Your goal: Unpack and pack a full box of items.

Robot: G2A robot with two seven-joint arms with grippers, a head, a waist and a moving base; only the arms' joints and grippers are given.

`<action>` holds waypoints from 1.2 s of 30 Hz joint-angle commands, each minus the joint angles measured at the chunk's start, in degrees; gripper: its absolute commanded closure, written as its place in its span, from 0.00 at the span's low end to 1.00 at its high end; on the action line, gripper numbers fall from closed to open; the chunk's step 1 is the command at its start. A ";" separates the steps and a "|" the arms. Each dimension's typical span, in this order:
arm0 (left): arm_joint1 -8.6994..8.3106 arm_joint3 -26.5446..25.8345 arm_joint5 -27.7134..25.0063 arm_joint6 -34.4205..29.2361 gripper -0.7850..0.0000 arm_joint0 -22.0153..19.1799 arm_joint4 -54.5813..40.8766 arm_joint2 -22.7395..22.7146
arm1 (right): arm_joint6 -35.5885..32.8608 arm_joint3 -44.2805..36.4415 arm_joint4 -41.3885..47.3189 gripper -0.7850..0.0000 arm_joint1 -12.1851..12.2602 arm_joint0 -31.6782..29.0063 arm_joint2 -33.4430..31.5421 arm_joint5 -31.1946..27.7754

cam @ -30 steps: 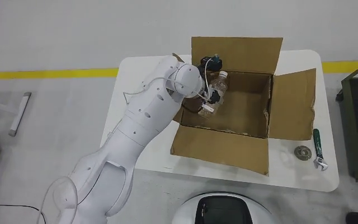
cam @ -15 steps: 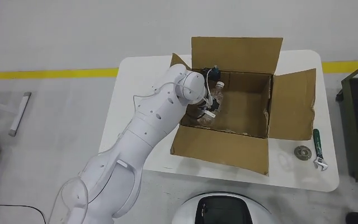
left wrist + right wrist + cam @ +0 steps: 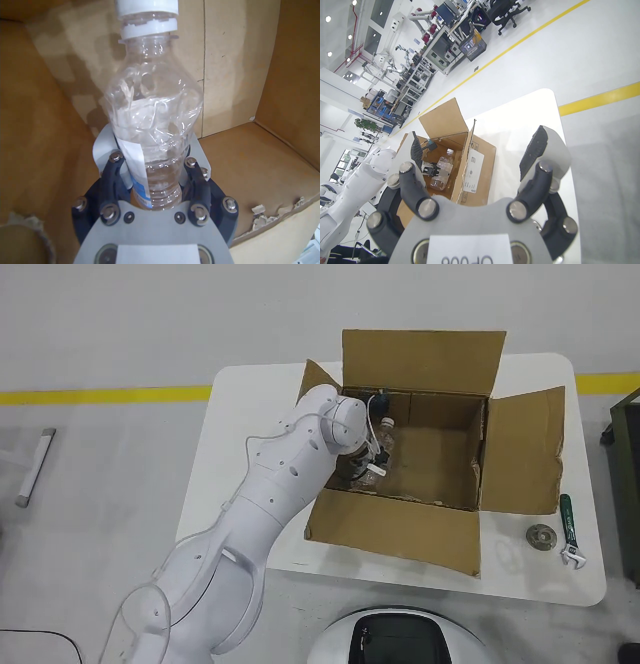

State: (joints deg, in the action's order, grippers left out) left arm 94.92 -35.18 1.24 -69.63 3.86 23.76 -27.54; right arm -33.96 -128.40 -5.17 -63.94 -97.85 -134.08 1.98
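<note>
The bottle (image 3: 152, 112) is clear plastic with a white cap, and its top half looks a bit crushed. It is inside the box (image 3: 392, 530), low down by the left wall, and its cap points at the far wall. I cannot tell if it touches the box floor. The left tool (image 3: 151, 150) is closed around the bottle's lower half, one pad on each side. I think it holds there because that part is thinner and ribbed, so the bottle will not slip out. Keeping the bottle close to the left wall looks like a way to save room for more things. The flaps (image 3: 522, 449) of the box are all folded out, so an arm can go straight down into it. The box sits in the middle of the white worktop (image 3: 250, 404). On the right side of the worktop, outside the box, lie a wrench (image 3: 571, 532) with a green handle and a small metal ring (image 3: 541, 536) just beside it. They may be waiting to be packed. The right tool (image 3: 477, 147) is spread wide and holds nothing. It hangs well apart from the box, I think so it does not get in the way.
</note>
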 commanded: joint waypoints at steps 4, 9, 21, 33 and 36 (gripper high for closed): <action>0.58 1.57 -0.32 0.49 0.00 0.02 0.09 -0.23 | -0.64 0.27 -0.36 0.00 0.05 -0.85 0.19 -0.38; 1.00 2.10 -1.08 0.59 0.00 -0.30 0.34 -0.60 | -2.72 0.14 -3.42 0.00 0.33 -1.86 0.15 -0.99; -0.70 -9.61 -7.10 -0.01 0.00 -2.68 3.39 -3.94 | -20.58 -3.78 -27.75 0.00 3.11 -4.89 -4.79 -14.40; -7.59 -36.03 -8.14 -6.86 0.00 4.38 10.62 -14.60 | -24.36 -4.03 -39.37 0.00 3.70 -9.07 -2.62 -19.67; -9.49 -43.20 -7.59 -8.00 0.00 7.33 13.99 -18.72 | -24.36 -4.03 -39.37 0.00 3.70 -9.07 -2.62 -19.67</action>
State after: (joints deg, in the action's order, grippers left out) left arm 86.06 -75.50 -6.63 -77.53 10.15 36.37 -44.68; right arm -58.32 -132.42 -44.54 -60.24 -106.92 -136.70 -17.69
